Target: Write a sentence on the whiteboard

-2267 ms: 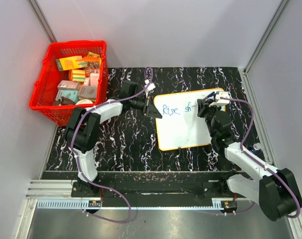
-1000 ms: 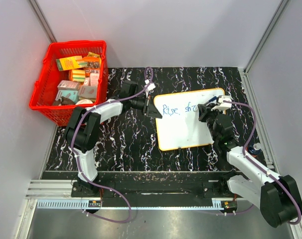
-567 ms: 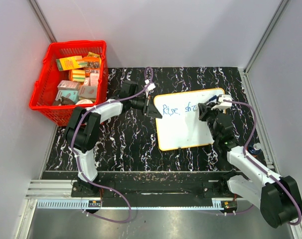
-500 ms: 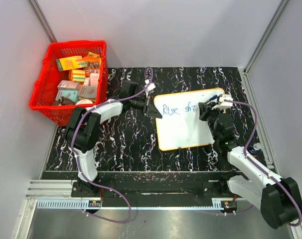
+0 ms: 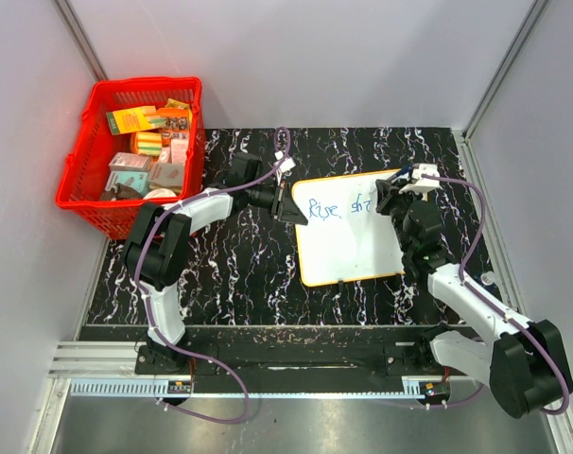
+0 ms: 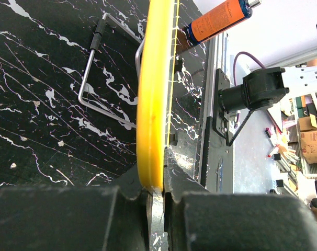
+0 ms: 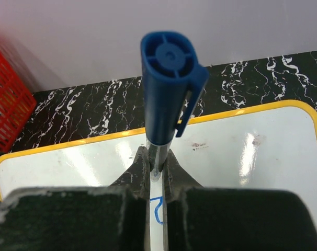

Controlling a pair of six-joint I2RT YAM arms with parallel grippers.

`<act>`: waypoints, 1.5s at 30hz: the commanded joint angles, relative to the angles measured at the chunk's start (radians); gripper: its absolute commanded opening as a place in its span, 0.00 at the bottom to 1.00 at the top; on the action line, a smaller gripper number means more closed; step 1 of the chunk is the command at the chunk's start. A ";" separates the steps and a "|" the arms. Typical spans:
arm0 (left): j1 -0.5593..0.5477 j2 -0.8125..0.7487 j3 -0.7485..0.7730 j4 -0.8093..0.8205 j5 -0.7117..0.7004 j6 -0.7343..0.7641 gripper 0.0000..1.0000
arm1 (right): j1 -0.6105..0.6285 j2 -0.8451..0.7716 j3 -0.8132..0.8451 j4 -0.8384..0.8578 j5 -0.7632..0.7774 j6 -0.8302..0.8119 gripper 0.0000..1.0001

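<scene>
Right pincer covers the end of the sentence near the whiteboard's far right corner; the blue words are too small to read surely. From the right wrist, the marker's tip hides behind the pincer, as does the board's near edge.

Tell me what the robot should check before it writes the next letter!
1. Left gripper pinches the whiteboard by its yellow rim: ok.
2. Right gripper is shut on the blue marker: ok.
3. Marker tip touches the board: cannot tell, the fingers hide it.
4. Sentence finished: not ok, only "Rise" and the start of a second word are there.
5. Bare white space for more words: ok, most of the board below the writing is blank.
6. Red basket is out of the way: ok, it sits far left, apart from the board.
</scene>
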 commanded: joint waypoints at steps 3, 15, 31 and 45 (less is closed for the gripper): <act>-0.042 0.053 -0.023 -0.059 -0.122 0.206 0.00 | -0.005 -0.004 0.020 0.054 0.031 -0.015 0.00; -0.042 0.053 -0.023 -0.059 -0.124 0.204 0.00 | -0.005 -0.134 -0.071 -0.025 0.023 0.011 0.00; -0.042 0.050 -0.027 -0.059 -0.122 0.206 0.00 | -0.004 -0.105 -0.088 -0.018 0.028 0.022 0.00; -0.043 0.052 -0.027 -0.059 -0.122 0.206 0.00 | -0.004 -0.084 -0.052 0.016 0.037 0.006 0.00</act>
